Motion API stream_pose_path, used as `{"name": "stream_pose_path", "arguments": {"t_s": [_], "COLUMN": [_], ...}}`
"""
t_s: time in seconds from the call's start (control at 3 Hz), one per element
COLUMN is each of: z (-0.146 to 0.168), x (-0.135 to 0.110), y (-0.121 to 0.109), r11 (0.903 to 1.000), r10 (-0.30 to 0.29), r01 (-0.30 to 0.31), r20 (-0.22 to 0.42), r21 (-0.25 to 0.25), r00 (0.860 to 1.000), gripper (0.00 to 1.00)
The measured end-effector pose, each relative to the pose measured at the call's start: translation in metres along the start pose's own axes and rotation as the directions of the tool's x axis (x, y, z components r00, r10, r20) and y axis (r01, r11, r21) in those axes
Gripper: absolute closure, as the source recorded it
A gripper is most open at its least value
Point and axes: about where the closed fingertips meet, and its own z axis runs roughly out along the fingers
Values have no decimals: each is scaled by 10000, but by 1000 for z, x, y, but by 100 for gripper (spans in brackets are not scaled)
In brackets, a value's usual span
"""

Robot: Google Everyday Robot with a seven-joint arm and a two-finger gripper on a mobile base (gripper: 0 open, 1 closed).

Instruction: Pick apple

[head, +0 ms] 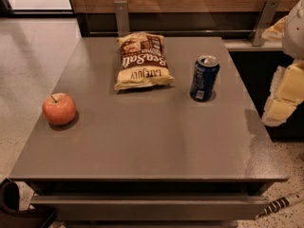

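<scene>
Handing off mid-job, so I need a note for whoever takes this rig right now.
Gripper: at the right edge of view, off the table's right side, far from the apple.
Apple: near the table's left edge, stem up, untouched.
Chip bag and blue can: toward the back, apart from the apple.
Done: nothing grasped.
Left: reach across to the apple, grip it, lift.
</scene>
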Motion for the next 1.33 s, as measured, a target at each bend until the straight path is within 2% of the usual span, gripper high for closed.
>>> {"name": "stream_pose_path", "arguments": {"t_s": [0.33, 0.67, 1.0, 1.33], "z": [0, 2, 11, 40], "x": [-2, -13, -45, -87], "y": [1, 5, 22, 51], "r11": [10000, 10000, 9995, 9972], "r10": [4, 10, 8, -63], "r01": [-4, -9, 53, 366], "r20": [92, 564, 1993, 4126], "r21": [9, -10, -301, -655], "r00": [10000, 9984, 9799, 9109], "gripper": [0, 0, 0, 0]}}
